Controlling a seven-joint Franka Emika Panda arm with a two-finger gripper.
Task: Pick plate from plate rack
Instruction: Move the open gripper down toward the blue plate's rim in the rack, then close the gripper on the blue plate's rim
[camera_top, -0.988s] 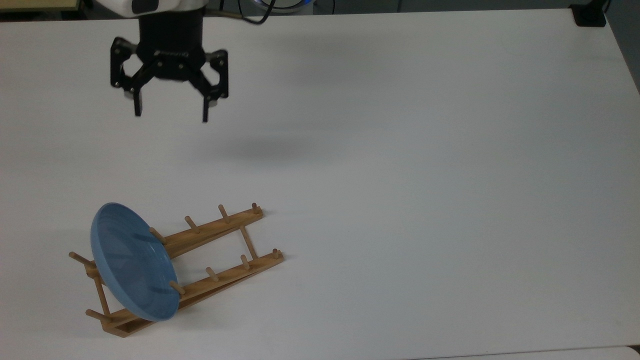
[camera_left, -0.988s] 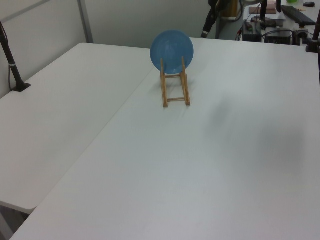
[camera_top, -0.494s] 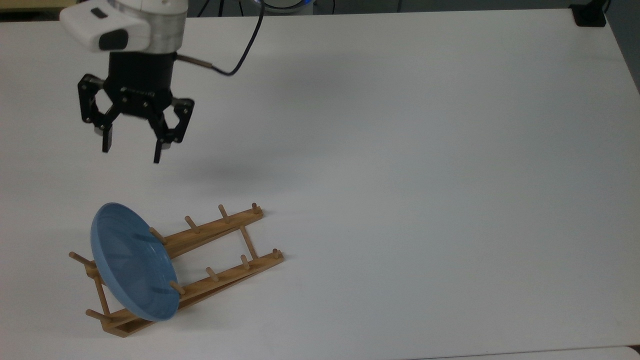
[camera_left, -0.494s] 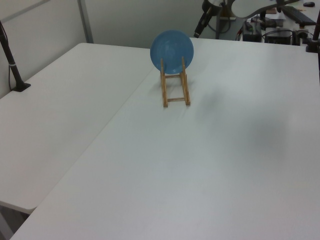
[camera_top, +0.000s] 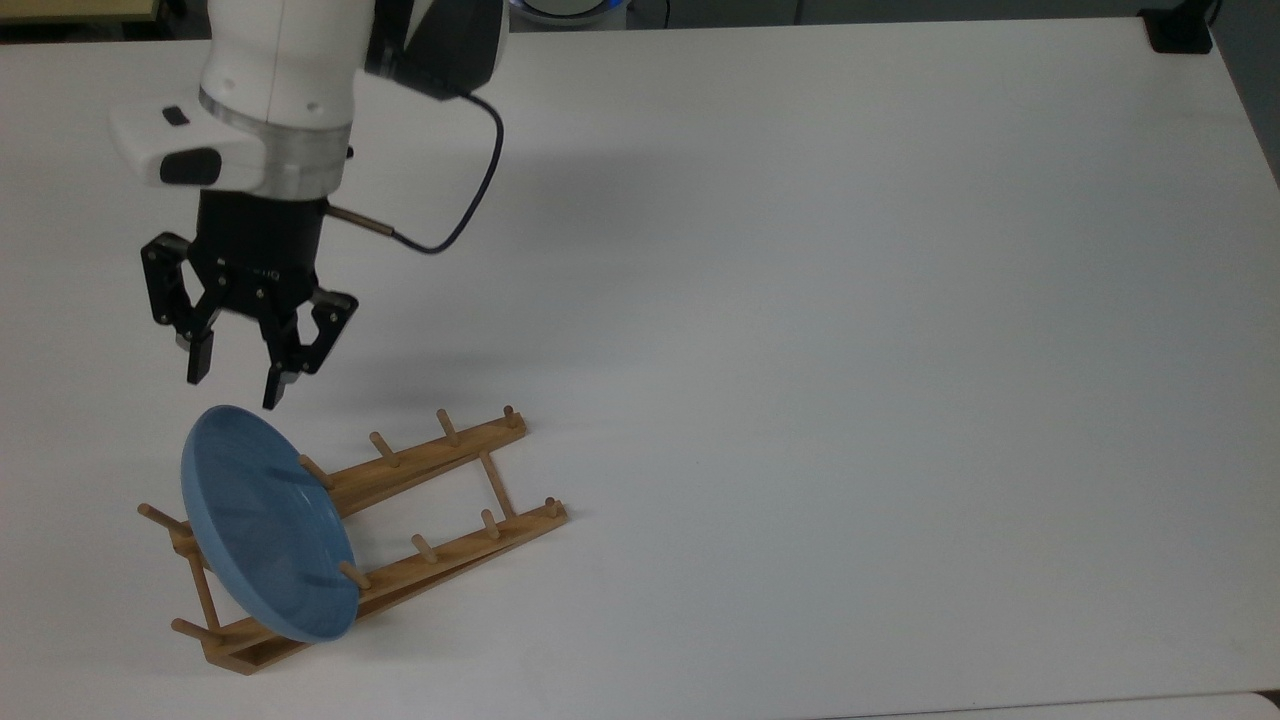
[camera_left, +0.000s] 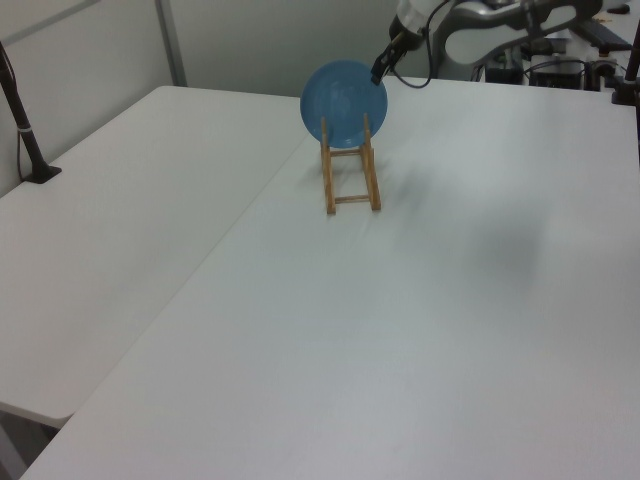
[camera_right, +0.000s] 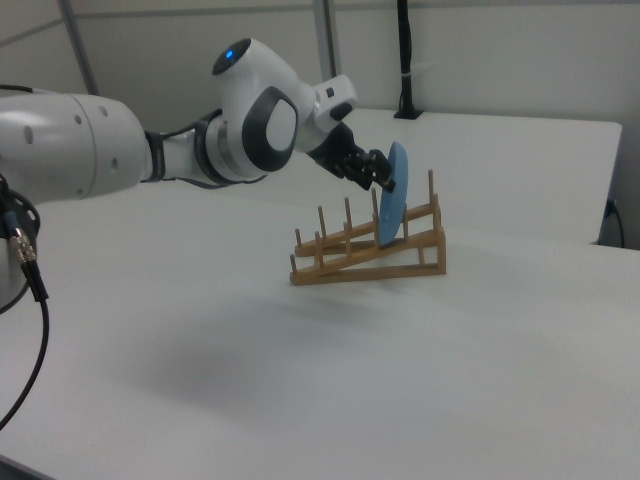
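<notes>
Top view: spread gripper (camera_top: 237, 385) hovers just above the plate (camera_top: 268, 525), not yet lifted from its rack (camera_top: 440, 460).

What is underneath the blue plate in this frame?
The plate stands on edge in the plate rack, its lower rim between the two wooden rails, with pegs in front and behind. Where the rim meets the rails is covered by the plate itself in the top view. The gripper is open nearby.
</notes>
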